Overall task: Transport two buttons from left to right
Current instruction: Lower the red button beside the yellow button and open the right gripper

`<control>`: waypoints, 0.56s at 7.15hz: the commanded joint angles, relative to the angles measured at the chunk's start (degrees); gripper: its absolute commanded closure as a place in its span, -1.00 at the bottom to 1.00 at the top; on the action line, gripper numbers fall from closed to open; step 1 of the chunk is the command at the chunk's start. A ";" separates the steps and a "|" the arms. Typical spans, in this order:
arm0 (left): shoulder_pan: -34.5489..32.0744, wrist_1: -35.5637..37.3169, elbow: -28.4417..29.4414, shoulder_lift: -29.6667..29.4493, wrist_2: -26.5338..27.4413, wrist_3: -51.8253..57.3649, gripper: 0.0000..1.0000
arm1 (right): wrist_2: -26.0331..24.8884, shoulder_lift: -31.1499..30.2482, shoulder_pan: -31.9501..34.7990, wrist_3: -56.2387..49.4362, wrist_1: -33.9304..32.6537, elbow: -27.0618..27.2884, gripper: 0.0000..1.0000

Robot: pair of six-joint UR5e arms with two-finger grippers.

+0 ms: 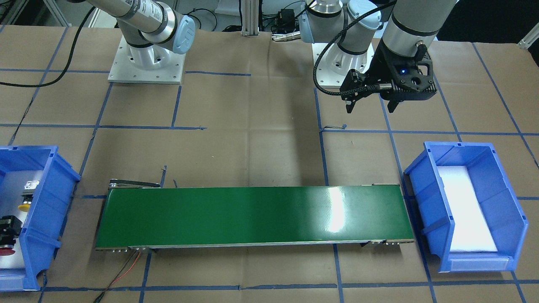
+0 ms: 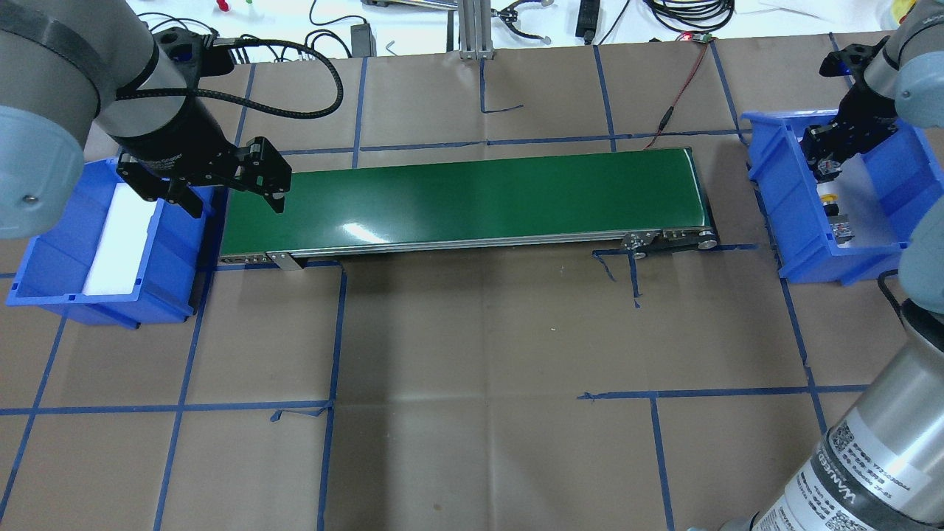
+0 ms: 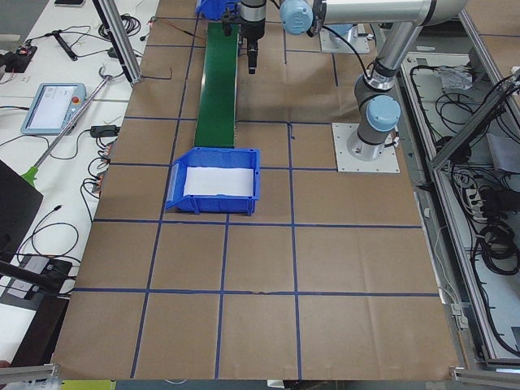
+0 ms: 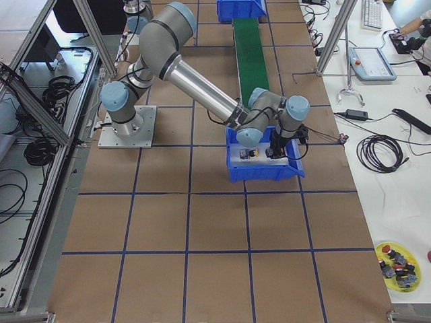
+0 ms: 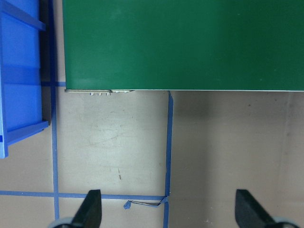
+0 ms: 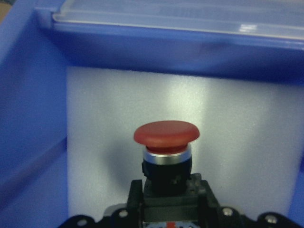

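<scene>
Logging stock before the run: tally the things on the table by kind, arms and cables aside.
Blue bins: 2, the bin without buttons and the bin holding buttons
Green conveyor belt: 1
Push buttons: 2, the yellow push button and the red push button
Total: 5

Red-capped button point(image 6: 166, 133) and yellow-capped button point(image 1: 24, 207) sit against blue bins point(image 1: 425, 198), green belt point(image 1: 252, 214), brown blue-gridded table point(image 1: 252, 139).
</scene>
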 commanded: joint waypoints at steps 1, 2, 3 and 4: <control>0.00 -0.09 0.00 0.00 0.00 0.00 -1.00 | -1.40 -0.08 -0.32 -0.18 -0.87 0.35 0.08; 0.00 -0.09 -0.09 0.00 0.00 0.00 -1.00 | -1.68 -0.17 -0.32 0.08 -1.05 0.17 -0.85; 0.00 -0.09 0.00 0.00 0.00 0.00 -1.00 | -1.59 -0.26 -0.24 0.17 -1.05 0.17 -0.98; 0.00 -0.17 -0.09 0.00 0.00 0.00 -1.00 | -1.59 -0.35 -0.15 0.17 -1.05 0.00 -0.98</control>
